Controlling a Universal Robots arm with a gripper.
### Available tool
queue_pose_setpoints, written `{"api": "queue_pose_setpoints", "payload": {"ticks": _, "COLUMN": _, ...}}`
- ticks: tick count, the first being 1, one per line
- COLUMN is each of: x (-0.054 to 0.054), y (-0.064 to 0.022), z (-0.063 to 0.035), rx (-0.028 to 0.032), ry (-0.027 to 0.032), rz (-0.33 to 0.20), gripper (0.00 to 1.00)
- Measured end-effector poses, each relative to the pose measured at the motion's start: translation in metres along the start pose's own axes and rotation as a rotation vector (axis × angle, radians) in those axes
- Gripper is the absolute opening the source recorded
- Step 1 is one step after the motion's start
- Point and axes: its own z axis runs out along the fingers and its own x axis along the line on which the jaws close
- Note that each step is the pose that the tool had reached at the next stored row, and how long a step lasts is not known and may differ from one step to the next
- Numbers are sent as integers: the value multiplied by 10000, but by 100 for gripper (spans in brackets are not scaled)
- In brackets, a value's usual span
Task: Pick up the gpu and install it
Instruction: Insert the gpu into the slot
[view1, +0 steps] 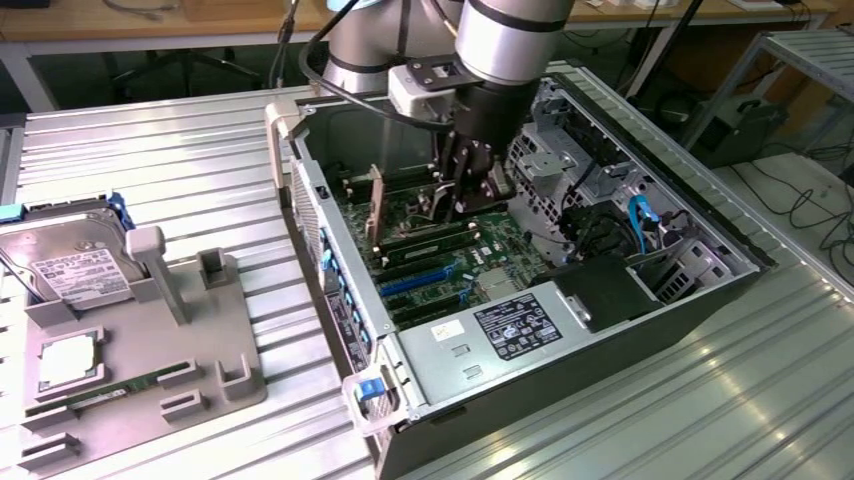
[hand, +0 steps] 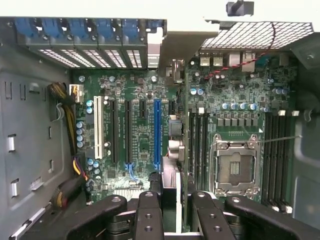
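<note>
Jaws (hand: 177, 200) clenched on the gpu (hand: 173, 145): I hold the thin card on its edge between my two fingers (hand: 148, 212), so from the wrist I look straight down its upper rim. Its long axis runs away from me along the line of the slots, toward the rear wall, but its silver bracket (hand: 155, 46) sits short of that wall, to the right of the blue clips (hand: 100, 27). The blue slot (hand: 157, 130) lies just beside the card and parallel to it, on the side of the white slot (hand: 97, 127); the memory slots (hand: 197, 140) and the socket (hand: 235, 167) lie on the other side. I cannot tell whether the lower edge touches a slot or hangs above the board (hand: 135, 90). In the exterior view I stand upright, deep in the open case (view1: 334, 260), which rests on the worktop (view1: 160, 180).
</note>
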Motion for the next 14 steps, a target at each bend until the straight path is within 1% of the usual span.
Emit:
{"api": "queue_pose_setpoints", "payload": {"ticks": 4, "x": 44, "y": 0, "z": 64, "rx": 0, "ry": 2, "rz": 0, "gripper": 28}}
{"api": "queue_pose_setpoints", "payload": {"ticks": 7, "x": 69, "y": 2, "z": 80, "rx": 1, "ry": 43, "rz": 1, "gripper": 28}}
{"api": "queue_pose_setpoints", "payload": {"ticks": 8, "x": 69, "y": 6, "z": 86, "rx": 0, "ry": 48, "rz": 1, "gripper": 28}}
{"api": "queue_pose_setpoints", "payload": {"ticks": 10, "x": 71, "y": 26, "z": 108, "rx": 1, "ry": 50, "rz": 0, "gripper": 28}}
{"api": "queue_pose_setpoints", "payload": {"ticks": 14, "x": 79, "y": 29, "z": 181, "rx": 0, "ry": 49, "rz": -1, "gripper": 28}}
